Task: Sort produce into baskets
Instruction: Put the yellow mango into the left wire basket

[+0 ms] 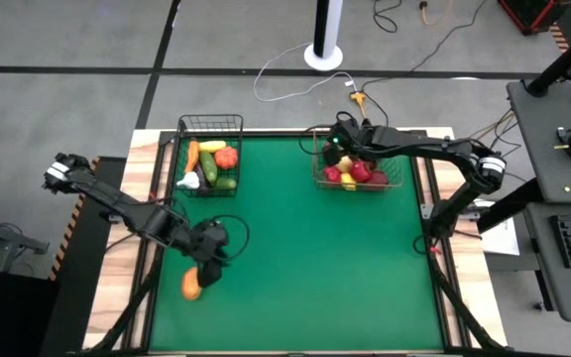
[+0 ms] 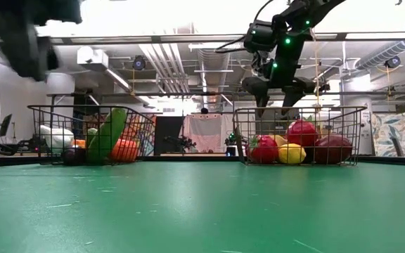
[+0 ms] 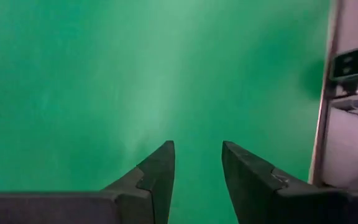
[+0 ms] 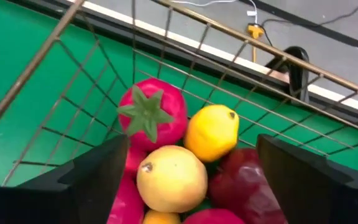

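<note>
Green table (image 1: 315, 278): right gripper (image 4: 188, 171) is being held spread above brownish basket (image 1: 390, 183) of produce (image 4: 213, 130) at far right corner; left gripper (image 3: 197, 165), partly parted and empty, near left edge beside orange fruit (image 1: 191, 286).

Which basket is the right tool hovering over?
The wider brownish-grey basket, holding red and yellow fruit; the right tool hangs open above it. The narrower black basket holds cucumbers.

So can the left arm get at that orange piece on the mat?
Probably yes: the orange piece lies alone on the mat right beside the left tool, nothing between them.
</note>
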